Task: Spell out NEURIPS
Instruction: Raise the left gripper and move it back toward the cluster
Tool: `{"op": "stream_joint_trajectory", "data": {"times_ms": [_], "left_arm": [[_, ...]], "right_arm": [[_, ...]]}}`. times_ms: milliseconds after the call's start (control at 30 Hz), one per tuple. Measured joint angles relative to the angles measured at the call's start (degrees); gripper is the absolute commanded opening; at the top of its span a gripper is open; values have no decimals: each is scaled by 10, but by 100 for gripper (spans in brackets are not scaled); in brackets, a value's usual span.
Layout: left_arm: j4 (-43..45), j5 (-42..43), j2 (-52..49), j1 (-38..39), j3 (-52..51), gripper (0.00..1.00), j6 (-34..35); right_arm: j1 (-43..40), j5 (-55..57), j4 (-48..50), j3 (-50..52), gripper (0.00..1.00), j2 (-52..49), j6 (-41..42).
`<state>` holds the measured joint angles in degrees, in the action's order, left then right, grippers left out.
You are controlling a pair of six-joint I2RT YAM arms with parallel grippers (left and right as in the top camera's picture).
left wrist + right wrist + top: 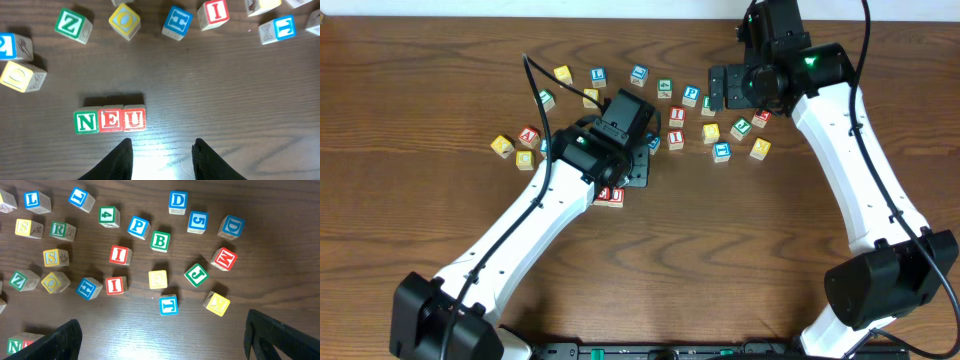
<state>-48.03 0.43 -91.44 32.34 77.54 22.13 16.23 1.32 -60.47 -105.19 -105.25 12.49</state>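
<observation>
A row of three cubes (110, 121) reads N, E, U. Beyond the row stand a Z cube (72, 25), O cube (124, 21), E cube (178, 22) and I cube (214, 13); farther beyond it an R cube (62, 230), P cube (138, 226) and S cube (55, 257)

Three touching cubes (110, 121) spell NEU before the end effector (162, 144)

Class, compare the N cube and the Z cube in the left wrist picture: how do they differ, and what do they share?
The N cube touches the E cube in a row; the Z cube stands alone. The N cube sits square to its row; the Z cube is turned askew. Both show green letters in green frames.
</observation>
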Motion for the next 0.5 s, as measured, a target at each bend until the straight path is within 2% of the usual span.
{"op": "stream_joint_trajectory", "data": {"times_ms": [500], "left_arm": [[-6,-4,1,0,32,39,-12]], "right_arm": [[0,0,0,0,99,0,0]]}}
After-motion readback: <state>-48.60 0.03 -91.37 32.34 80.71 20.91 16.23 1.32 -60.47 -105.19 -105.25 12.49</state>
